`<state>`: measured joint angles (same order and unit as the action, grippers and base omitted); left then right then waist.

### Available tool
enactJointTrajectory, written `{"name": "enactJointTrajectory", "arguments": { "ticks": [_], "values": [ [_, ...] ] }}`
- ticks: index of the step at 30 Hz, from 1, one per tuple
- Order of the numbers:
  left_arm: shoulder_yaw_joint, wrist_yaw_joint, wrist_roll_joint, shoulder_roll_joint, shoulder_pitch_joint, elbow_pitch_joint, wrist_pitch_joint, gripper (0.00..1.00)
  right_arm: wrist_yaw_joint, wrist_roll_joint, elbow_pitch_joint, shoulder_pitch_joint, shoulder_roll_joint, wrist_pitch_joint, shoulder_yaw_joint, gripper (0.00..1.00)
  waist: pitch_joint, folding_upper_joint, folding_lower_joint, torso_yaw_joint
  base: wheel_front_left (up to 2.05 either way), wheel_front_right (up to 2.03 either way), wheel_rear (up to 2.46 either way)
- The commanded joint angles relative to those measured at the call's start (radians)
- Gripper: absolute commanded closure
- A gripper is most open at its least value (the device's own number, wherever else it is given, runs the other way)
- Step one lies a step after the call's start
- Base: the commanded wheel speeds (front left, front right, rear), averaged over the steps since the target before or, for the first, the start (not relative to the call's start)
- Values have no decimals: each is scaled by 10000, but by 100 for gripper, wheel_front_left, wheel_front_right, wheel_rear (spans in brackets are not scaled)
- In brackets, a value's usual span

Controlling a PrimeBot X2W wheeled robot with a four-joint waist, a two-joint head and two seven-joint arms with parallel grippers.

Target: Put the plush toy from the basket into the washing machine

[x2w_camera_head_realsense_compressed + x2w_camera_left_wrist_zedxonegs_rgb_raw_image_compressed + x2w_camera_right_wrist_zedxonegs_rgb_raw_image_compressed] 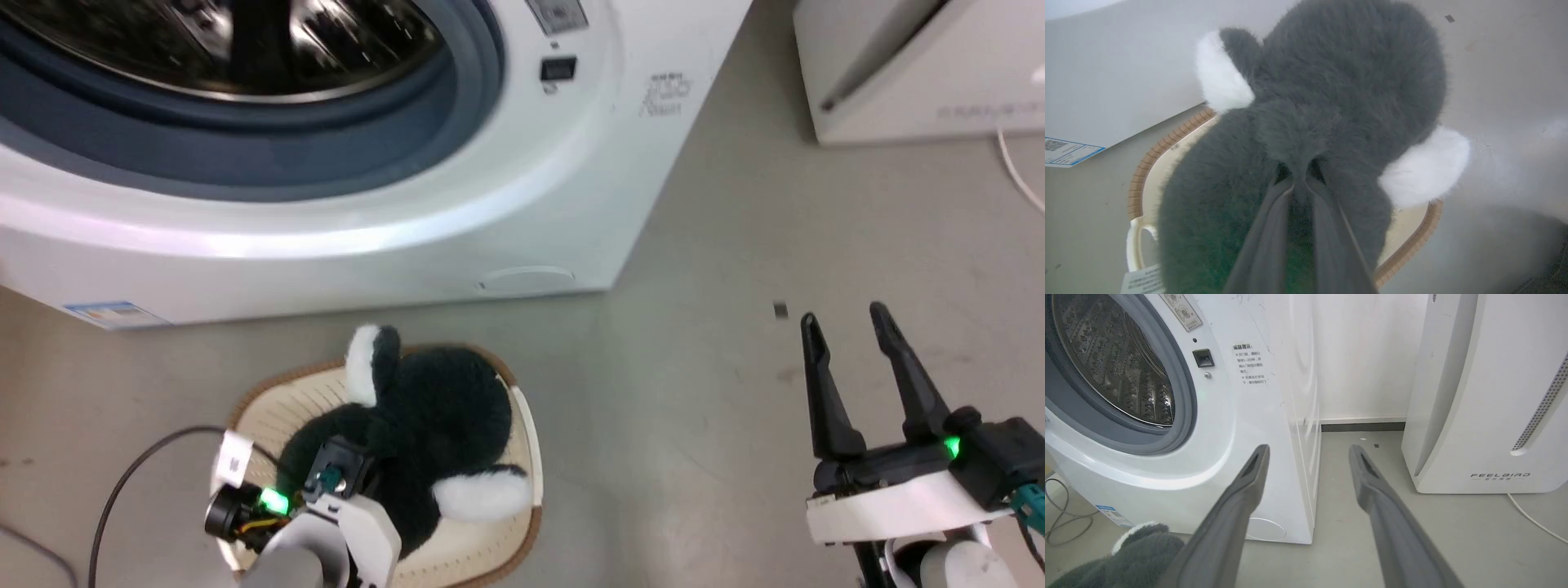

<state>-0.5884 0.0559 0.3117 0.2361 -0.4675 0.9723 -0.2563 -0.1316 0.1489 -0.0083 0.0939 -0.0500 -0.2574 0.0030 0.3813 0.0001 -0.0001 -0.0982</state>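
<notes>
The black-and-white plush toy hangs over the cream basket on the floor, just before the washing machine, whose porthole stands uncovered above it. My left gripper is shut on the plush toy, its fingertips buried in the black fur; in the head view its wrist covers the toy's near side. The toy hides part of the basket rim. My right gripper hangs open over bare floor to the right, nothing between its fingers. The steel drum shows inside the grey gasket.
A white FEELBIRD appliance stands right of the washer, with a narrow gap between them and a white cord on the floor. A dark cable curls on the floor left of the basket.
</notes>
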Motion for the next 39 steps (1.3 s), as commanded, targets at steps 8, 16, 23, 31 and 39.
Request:
{"name": "enactJointTrajectory", "arguments": {
  "ticks": [8, 16, 23, 31, 39],
  "values": [
    [757, -385, -47, 124, 1346, -2159, -54, 100, 9, -62, 166, -495, -2, -44, -82, 0, -1331, -1, 1, 562, 0, 0, 0],
    [1747, -742, -362, -16, 2262, -4672, -54, 100, 9, -60, 146, -791, -2, -44, -161, 0, -1731, -1, 1, 768, 0, 0, 0],
    [3001, -867, -798, 163, 1772, -6842, -54, 100, 9, 674, -94, -750, -2, -44, -303, 0, -1123, -1, 1, 539, 0, 0, 0],
    [3588, -454, -930, 922, -523, -6819, 132, 100, 9, 1278, -294, -274, -2, -44, -244, 0, 21, -1, 1, -2, 0, 0, 0],
    [3822, 82, -1146, 2068, -3687, -6086, 1240, 100, 9, 1394, -664, 387, -2, -44, 27, 0, 1416, -1, 1, -575, 0, 0, 0]
  ]
}}
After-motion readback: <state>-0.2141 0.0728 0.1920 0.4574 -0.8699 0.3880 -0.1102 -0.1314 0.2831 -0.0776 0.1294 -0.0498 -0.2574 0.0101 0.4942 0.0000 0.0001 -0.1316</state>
